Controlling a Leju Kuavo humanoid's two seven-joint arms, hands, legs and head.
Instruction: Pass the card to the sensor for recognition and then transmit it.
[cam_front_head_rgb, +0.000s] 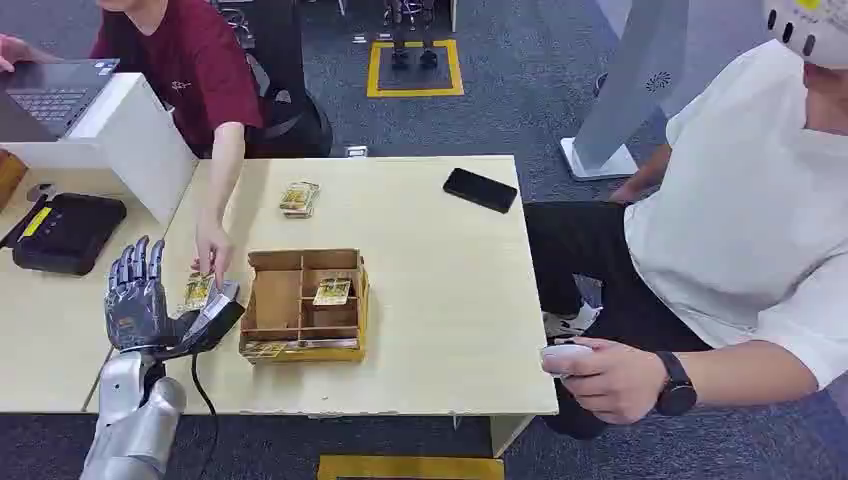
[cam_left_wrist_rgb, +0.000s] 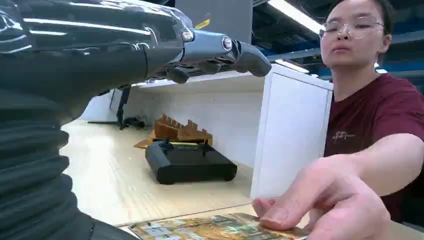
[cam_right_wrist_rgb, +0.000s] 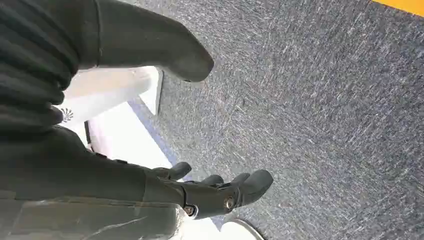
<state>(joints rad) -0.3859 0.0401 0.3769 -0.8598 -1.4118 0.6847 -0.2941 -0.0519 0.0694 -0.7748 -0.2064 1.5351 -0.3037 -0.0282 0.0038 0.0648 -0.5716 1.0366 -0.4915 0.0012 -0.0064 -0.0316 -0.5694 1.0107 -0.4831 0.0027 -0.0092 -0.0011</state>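
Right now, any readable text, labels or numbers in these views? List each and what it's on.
None can be read.
Maroon shirt: small chest print, too blurred.
Cards in the wooden box and the card under the person's hand: print too small.
Black device: yellow label, illegible.
White stand: a round emblem, no words.

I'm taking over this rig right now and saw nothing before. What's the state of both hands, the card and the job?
Left hand: raised over the table's left part, fingers spread; whether it has hold of the card is unclear. A person's hand rests on that card.
Right hand: hangs over the carpet, open.
More cards lie in the wooden tray.
Left to do: receive the card, pass it on.
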